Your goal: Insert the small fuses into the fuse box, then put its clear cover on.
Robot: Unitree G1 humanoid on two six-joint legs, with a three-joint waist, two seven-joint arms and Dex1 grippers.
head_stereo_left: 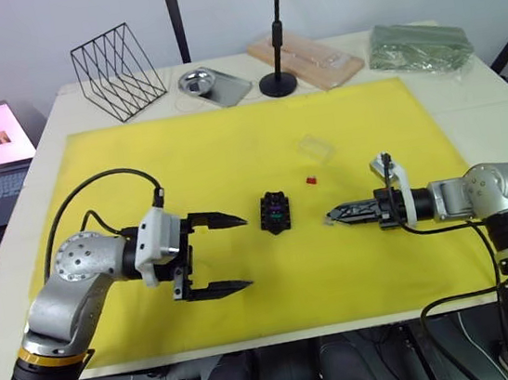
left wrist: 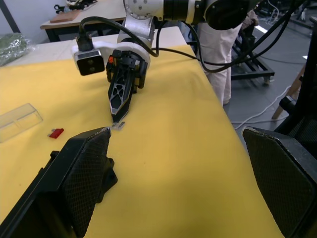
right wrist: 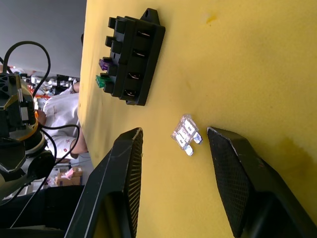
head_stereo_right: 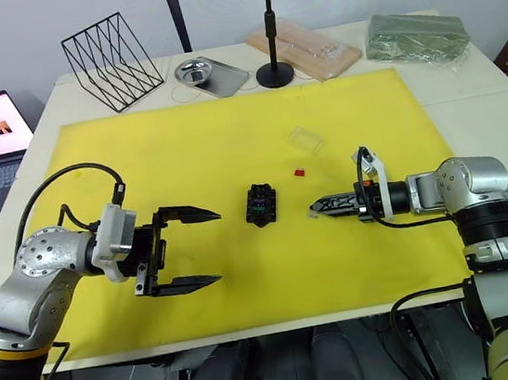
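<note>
Right gripper [right wrist: 171, 173] over a pale clear blade fuse [right wrist: 186, 134] – not gripped.
I see its fingers slightly apart, the fuse lying on the yellow mat [head_stereo_left: 231, 155] between the tips. Small black slotted fuse box [head_stereo_left: 276, 211] sits mid-mat with green and purple fuses seated. Left gripper [head_stereo_left: 234, 253] gapes wide beside it, empty. Tiny red fuse [head_stereo_left: 310, 181] and clear rectangular cover [head_stereo_left: 316, 148] lie further back.

Bright even light, soft shadows; near fingers blurred in wrist views.
</note>
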